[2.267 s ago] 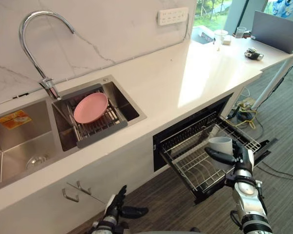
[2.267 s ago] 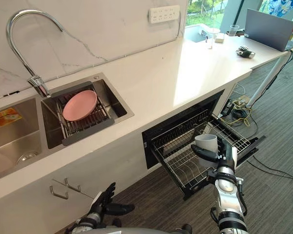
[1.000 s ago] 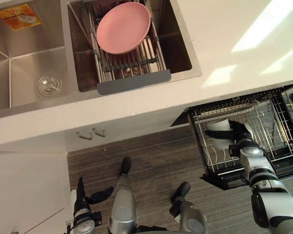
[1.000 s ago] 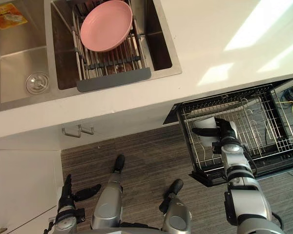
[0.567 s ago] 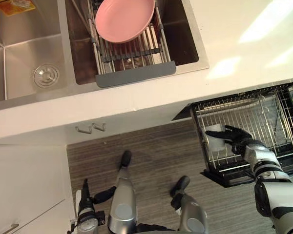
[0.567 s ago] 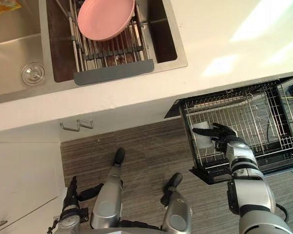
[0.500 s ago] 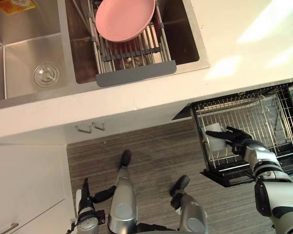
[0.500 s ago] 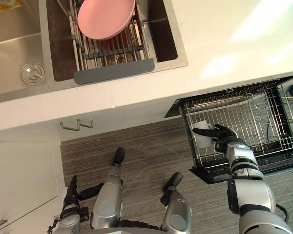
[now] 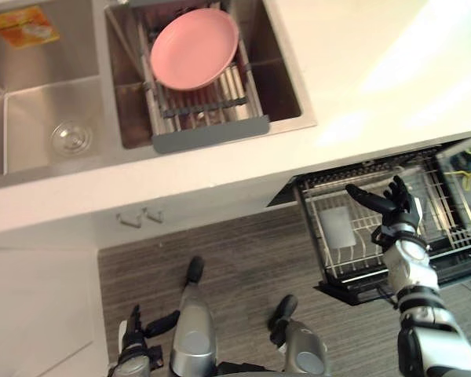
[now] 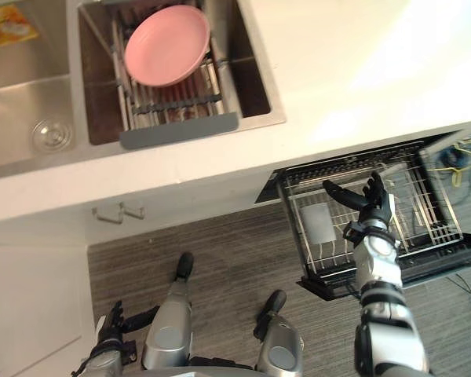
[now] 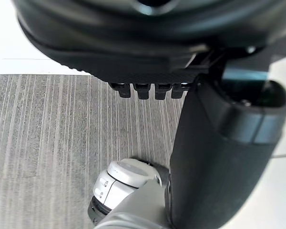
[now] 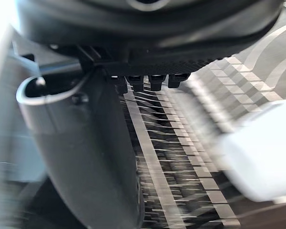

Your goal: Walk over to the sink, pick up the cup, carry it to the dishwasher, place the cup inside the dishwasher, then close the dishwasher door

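cup (image 9: 339,226): in the dishwasher (image 9: 353,288), down in the left part of the wire rack (image 9: 443,208). no hand touches it.
right hand (image 9: 394,212): up over the rack, just right of the cup and apart from it. its fingers are spread wide and straight. it holds nothing.
left hand (image 9: 133,344): low down on the near left, by the floor (image 9: 243,251). its fingers are loose and straight, with the thumb out to the side. it holds nothing.
dishwasher: open. it sticks out from under the counter (image 9: 361,55) on the right side.
sink (image 9: 31,110): far left, shiny steel.
plate (image 9: 194,49): pink. it sits on a grey tray (image 9: 210,133) with bars, in the right part of the sink, well apart from the cup.
counter: white, with bright light on it at the far right.
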Available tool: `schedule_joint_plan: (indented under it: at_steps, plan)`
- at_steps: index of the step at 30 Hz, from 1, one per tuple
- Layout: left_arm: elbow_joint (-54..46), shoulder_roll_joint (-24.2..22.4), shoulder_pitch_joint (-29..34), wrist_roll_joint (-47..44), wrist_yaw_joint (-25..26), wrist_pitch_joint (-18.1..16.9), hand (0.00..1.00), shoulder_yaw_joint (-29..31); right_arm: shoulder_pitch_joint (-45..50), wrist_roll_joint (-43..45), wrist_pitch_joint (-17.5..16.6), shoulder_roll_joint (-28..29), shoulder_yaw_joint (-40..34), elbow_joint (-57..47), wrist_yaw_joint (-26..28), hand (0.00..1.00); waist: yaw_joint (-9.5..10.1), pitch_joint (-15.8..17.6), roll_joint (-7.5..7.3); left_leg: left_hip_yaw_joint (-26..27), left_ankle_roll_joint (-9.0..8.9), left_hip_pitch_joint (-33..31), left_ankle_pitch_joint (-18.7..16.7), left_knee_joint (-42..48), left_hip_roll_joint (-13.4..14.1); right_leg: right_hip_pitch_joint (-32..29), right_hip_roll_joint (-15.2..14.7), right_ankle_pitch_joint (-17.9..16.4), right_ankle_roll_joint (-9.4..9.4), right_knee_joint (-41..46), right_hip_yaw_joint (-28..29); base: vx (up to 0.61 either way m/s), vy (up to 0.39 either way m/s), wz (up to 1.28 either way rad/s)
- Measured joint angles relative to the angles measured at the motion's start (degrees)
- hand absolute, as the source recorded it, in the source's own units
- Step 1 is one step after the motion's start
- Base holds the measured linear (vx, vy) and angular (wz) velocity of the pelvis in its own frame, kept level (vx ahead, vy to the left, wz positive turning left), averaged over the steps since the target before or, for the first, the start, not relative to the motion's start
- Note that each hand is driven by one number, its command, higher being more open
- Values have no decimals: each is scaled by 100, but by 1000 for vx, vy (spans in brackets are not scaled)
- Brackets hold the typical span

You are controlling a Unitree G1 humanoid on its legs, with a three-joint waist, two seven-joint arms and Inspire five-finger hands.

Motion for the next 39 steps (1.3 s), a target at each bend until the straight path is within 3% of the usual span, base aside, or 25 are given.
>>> schedule_joint_plan:
  at_steps: [2,5,8,10,11,15,18,21,26,31,32,34,35,36,39]
  plan:
    - [21,51,88,108,-19,189,100,100,395,-13,-35,288,-163,-699,-62,100,-160,-112,-105,109,47,234,-152,-22,-50,42,-101,-115,-27,250,98,81,1,-20]
    - [186,73,166,94,-40,462,100,198,1096,-7,-134,629,-464,-1687,-69,100,-440,-372,-111,156,80,576,-261,6,-43,9,-205,-189,-125,938,322,62,24,-9]
    - [256,4,322,37,-58,592,100,457,1513,71,-394,915,-602,-2441,316,100,-499,-745,-186,453,39,650,-394,170,-43,40,-160,-200,-107,675,457,72,0,-48]
    - [251,-62,323,60,-100,658,100,592,1635,77,-425,977,-536,-2951,686,100,-554,-813,-191,536,22,616,-447,312,-42,150,-108,-244,-32,368,492,-6,-43,-33]
    - [247,-75,322,100,-109,673,100,605,1633,119,-430,996,-502,-3133,876,100,-594,-824,-174,541,2,605,-472,390,-22,229,-66,-240,74,240,511,-68,-84,-17]
    - [264,-264,385,183,-137,691,100,640,1675,619,-429,984,-323,-3581,1545,100,-602,-1063,112,491,-39,539,-538,654,238,444,245,-148,-8,-65,488,-72,-72,-3]
    - [327,-410,391,185,-161,692,100,580,1670,1253,-419,944,-239,-4024,1832,100,-591,-1156,296,419,-34,414,-535,771,275,514,333,-74,-26,-274,460,-69,-25,9]
    - [475,-463,393,185,-164,702,100,531,1669,1671,-389,909,134,-4311,2048,100,-596,-1204,384,447,-30,454,-534,815,265,689,356,-39,-15,-406,470,-53,3,12]
    - [547,-524,392,180,-163,696,100,526,1566,1930,-355,914,914,-4477,2352,100,-556,-1211,410,561,88,489,-604,788,203,804,313,-13,29,-485,517,-38,15,8]
    - [765,-587,445,-783,-218,954,100,542,1564,2006,-189,947,1424,-4488,2382,100,-520,-1331,554,640,177,561,-560,579,65,898,194,31,93,-609,453,42,10,10]
    - [774,-611,480,-812,-220,968,100,583,1599,1999,-168,999,1434,-4491,2347,100,-590,-1368,579,832,315,527,-459,518,13,972,113,90,117,-625,269,101,22,74]
    - [779,-605,489,-703,-210,946,100,602,1623,1995,-166,1051,1400,-4490,2070,100,-726,-1374,588,1720,524,478,-318,514,62,1197,-23,72,145,-647,-213,102,19,107]
    - [779,-606,493,-675,-211,936,100,621,1619,1996,-165,1037,1363,-4490,1938,100,-735,-1396,617,2085,529,481,-246,511,129,1280,-59,74,150,-668,-415,90,26,111]
    - [778,-650,501,-678,-217,944,100,642,1596,1999,-165,1033,1278,-4492,1749,100,-726,-1419,652,2301,341,487,-59,450,98,1375,-119,78,157,-671,-636,76,52,97]
    - [778,-629,605,-850,-261,1007,100,650,1592,1998,-112,1247,1237,-4545,1460,100,-630,-1443,592,2232,405,618,78,97,-140,1494,-276,121,223,-671,-902,52,54,40]
